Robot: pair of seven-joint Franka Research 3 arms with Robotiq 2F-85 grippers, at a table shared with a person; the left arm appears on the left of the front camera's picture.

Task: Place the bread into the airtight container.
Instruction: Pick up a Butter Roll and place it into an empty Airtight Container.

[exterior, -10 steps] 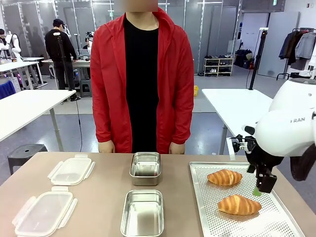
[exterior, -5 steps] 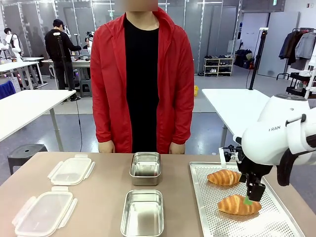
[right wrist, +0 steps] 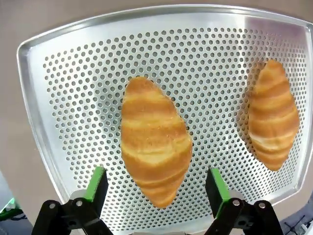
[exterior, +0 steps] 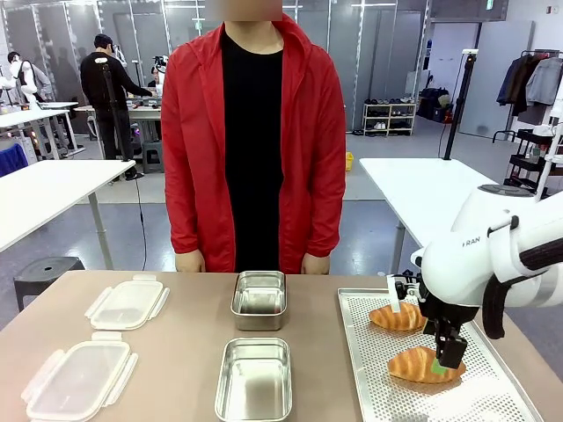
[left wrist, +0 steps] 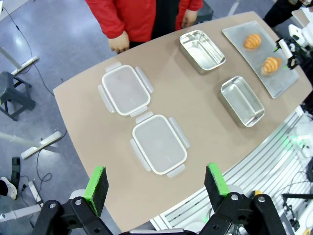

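Two croissants lie on a perforated metal tray [exterior: 378, 387] at the right. My right gripper [exterior: 442, 362] is open and low over the nearer croissant [exterior: 412, 363], its green pads standing either side of that bread [right wrist: 155, 139] in the right wrist view. The farther croissant [exterior: 396, 316] lies behind it, partly hidden by the arm. Two open steel containers sit mid-table, one near [exterior: 254, 378] and one far [exterior: 259, 299]. My left gripper [left wrist: 156, 180] hangs open high above the table, holding nothing.
Two clear plastic lids [exterior: 127, 304] [exterior: 79, 380] lie at the table's left. A person in a red jacket stands at the far edge, hands [exterior: 189, 261] hanging at table level. The tray's raised rim [right wrist: 29, 98] surrounds the bread.
My right arm has swung left and lowered, bringing its open gripper from beside the tray's right part down over the nearer croissant. Everything else stays put.
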